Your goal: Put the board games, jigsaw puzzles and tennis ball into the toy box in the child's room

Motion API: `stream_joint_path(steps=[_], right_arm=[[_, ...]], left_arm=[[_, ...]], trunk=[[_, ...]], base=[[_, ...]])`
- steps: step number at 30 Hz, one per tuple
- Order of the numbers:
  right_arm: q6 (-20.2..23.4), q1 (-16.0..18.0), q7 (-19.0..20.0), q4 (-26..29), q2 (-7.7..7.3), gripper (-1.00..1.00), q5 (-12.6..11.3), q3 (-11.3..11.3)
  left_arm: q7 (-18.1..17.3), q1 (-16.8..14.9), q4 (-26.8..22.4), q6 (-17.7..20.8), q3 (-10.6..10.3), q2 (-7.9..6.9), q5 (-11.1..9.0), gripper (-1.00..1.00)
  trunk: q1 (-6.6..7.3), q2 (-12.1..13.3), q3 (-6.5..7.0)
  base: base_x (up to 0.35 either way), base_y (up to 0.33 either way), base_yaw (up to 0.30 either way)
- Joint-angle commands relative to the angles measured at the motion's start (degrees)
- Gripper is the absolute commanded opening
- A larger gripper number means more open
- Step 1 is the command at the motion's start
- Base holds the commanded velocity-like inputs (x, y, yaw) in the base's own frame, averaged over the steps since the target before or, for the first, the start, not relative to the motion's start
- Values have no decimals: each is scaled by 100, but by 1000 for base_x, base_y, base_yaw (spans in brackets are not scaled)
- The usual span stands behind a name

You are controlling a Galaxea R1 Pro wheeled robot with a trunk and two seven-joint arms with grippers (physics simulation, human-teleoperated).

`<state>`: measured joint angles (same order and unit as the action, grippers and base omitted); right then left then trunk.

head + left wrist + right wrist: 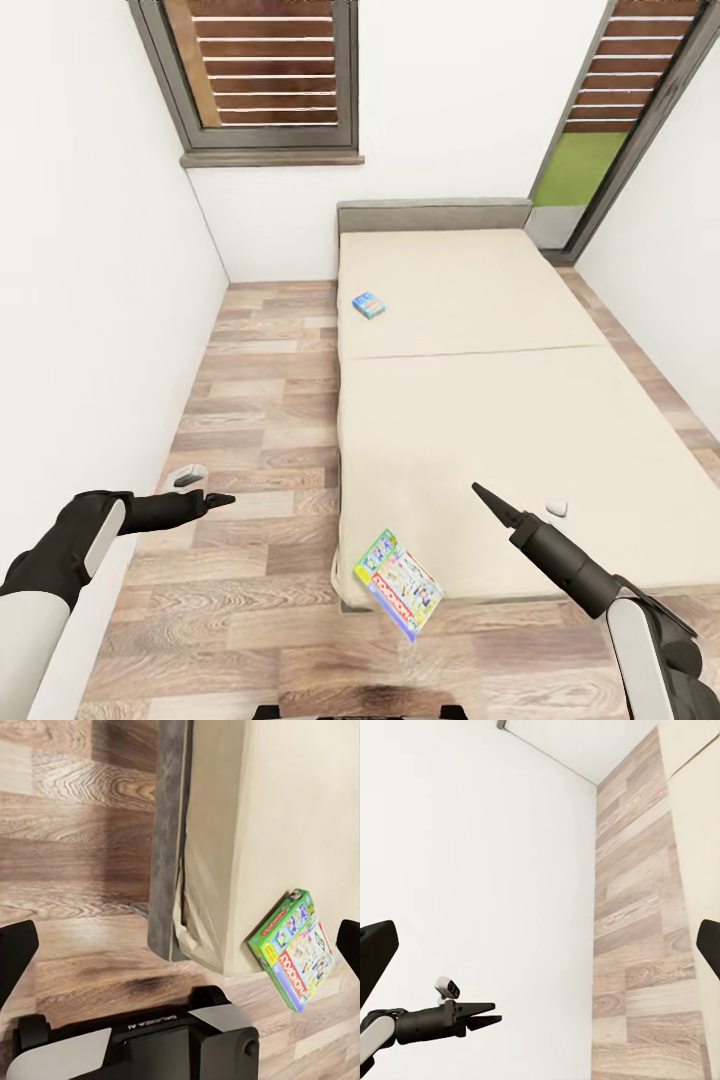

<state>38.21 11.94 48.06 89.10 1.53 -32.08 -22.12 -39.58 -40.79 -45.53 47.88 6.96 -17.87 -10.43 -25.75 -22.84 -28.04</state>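
Two board games (399, 583) lie on the bed (500, 420).

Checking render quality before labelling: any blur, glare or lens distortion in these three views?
Head view: wide-angle warp, walls and windows splay outward; flat even light, white-and-green board game sharp, soft shadow under the bed edge. Left wrist view: crisp, no glare. Right wrist view: white wall nearly featureless, left gripper sharp.

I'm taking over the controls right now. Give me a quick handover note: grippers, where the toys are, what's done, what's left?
Left gripper: open, empty, over the floor.
Right gripper: empty; open, going by its wrist view; above the bed.
White and green board game: overhanging the bed's near corner.
Small blue board game: near the headboard.
Neither game picked up yet. Nearest grab: the corner game.
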Motion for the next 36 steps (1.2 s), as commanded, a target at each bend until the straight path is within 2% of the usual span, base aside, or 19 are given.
stream_joint_path(steps=[1,22,29,36], right_arm=[[37,4,10,2,5,100,-18,-11],[37,6,10,2,12,100,-7,-3],[37,9,10,2,28,100,187,-3],[37,9,10,2,46,100,261,-2]], left_arm=[[-15,-5,0,29,8,1,-3,100],[-7,-3,0,29,5,3,-4,100],[3,-1,0,29,5,3,-5,100],[10,-1,0,29,0,8,-3,100]], trunk=[[-3,-9,2],[-3,-9,202],[-3,-9,269],[-3,-9,336]], base=[[0,0,56],[0,0,62],[0,0,65],[0,0,65]])
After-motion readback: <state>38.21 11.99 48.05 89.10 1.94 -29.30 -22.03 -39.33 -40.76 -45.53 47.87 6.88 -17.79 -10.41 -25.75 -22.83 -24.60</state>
